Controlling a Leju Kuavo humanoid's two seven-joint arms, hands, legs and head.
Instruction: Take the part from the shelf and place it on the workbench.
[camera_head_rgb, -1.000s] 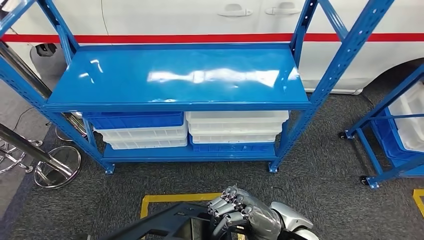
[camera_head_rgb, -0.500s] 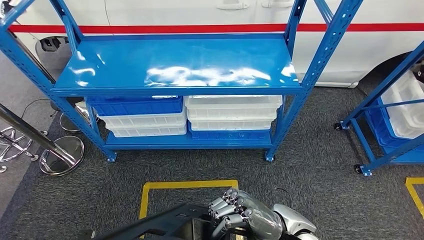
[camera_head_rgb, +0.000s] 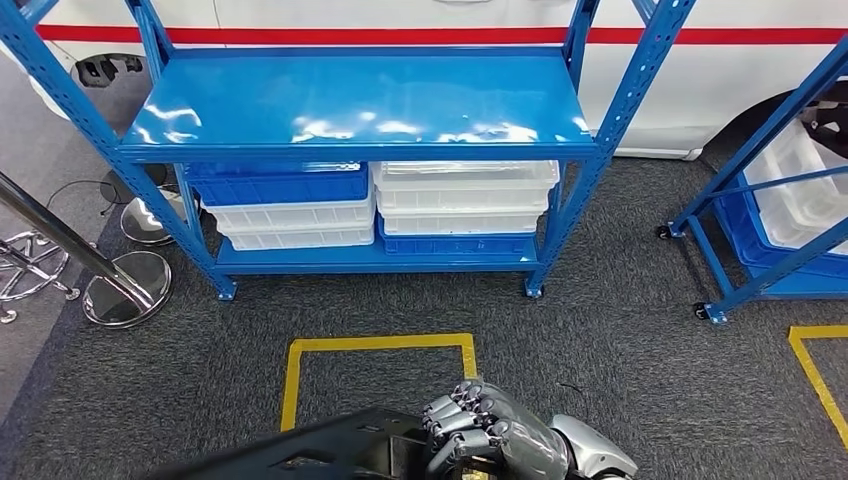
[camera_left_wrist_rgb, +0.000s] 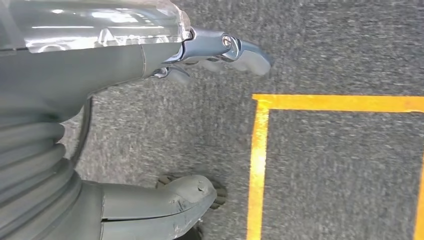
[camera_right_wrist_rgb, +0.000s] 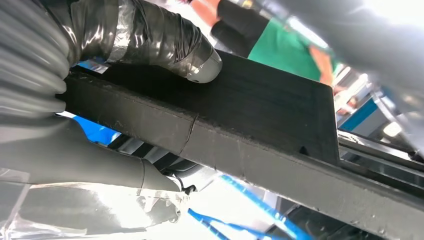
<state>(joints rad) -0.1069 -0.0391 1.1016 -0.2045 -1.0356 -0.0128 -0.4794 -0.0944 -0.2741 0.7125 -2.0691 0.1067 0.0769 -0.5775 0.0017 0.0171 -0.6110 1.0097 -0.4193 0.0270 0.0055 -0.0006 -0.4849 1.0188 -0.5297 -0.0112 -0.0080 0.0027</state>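
- Head view: you see the right hand (camera_head_rgb: 490, 435) low in the frame, silver-grey fingers curled over the edge of the part (camera_head_rgb: 330, 452), a flat matte-black frame with cut-outs that runs out to the hand's left. Beyond the hand, on coarse grey carpet, lies a yellow tape square (camera_head_rgb: 380, 372); well beyond that stands the blue steel shelf (camera_head_rgb: 365, 100), its glossy top bare, with white and blue plastic bins (camera_head_rgb: 465, 200) stacked on its lower level. A second blue rack (camera_head_rgb: 760, 200) stands off to the hand's right.
- Against the picture 1.0 s ago: the whole scene has slid up and away, so your camera moved, not the shelf; the grip on the part reads unchanged.
- Left wrist view: the left hand (camera_left_wrist_rgb: 165, 125) hangs over the carpet, thick grey thumb and darker fingers apart, holding nothing; yellow tape lies just beside it.
- Right wrist view: the thumb, wrapped in shiny tape, presses on the part's (camera_right_wrist_rgb: 240, 130) rough black bar, fingers closed beneath.
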